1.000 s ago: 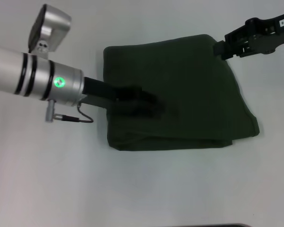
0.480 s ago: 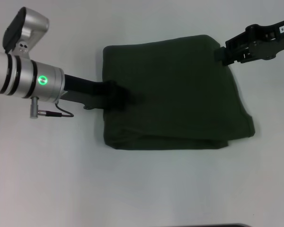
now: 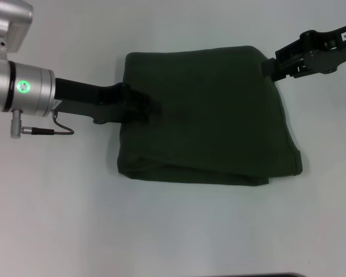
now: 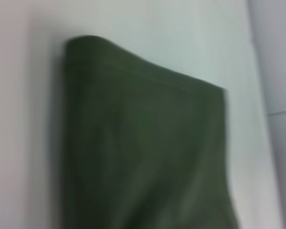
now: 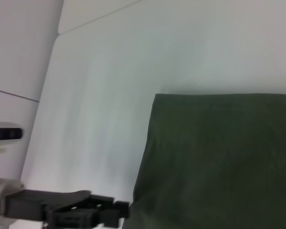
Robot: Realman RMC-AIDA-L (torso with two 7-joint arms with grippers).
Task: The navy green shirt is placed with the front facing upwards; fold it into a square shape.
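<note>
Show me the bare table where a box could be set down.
The widest bare stretch of the table lies in front of the folded navy green shirt, toward the robot. It is crowded at the shirt's left edge, where the left claw sits, and at its far right corner, by the right claw.

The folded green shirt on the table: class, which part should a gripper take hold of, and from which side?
Grip the folded green shirt at its layered near edge, coming in low from the front. There the stacked layers show as a lip above the table, giving fingers something to pinch. The top is flat cloth, offering little to grasp.
</note>
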